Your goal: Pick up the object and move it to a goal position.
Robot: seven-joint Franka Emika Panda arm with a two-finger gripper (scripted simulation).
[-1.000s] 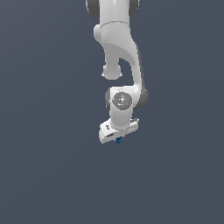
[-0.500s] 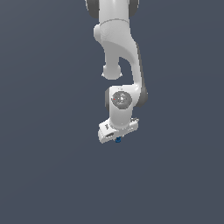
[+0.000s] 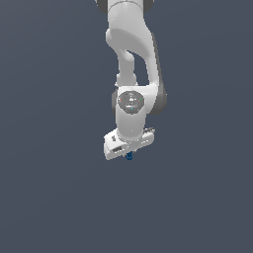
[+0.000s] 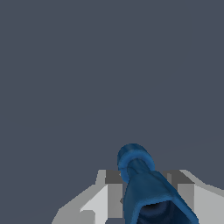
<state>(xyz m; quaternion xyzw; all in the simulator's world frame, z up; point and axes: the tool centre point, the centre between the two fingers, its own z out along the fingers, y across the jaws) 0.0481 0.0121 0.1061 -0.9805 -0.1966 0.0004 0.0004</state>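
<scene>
The white arm hangs down the middle of the exterior view. Just under its hand, my gripper [image 3: 129, 155] is shut on the object [image 3: 129, 156], a tiny bright-blue piece of which only a tip pokes out below. In the wrist view the object [image 4: 142, 183] is a blue, knobbly, roughly cylindrical piece with darker bands, flared at one end and rounded at the other, pinched between the grey fingers [image 4: 103, 199]. The gripper [image 4: 146, 192] holds it clear of the plain grey ground. No goal marker shows in either view.
Only a uniform dark grey-blue surface [image 3: 54, 197] surrounds the arm in both views.
The arm and the held object have shifted very slightly upward over the last second; the grip on the object is unchanged.
</scene>
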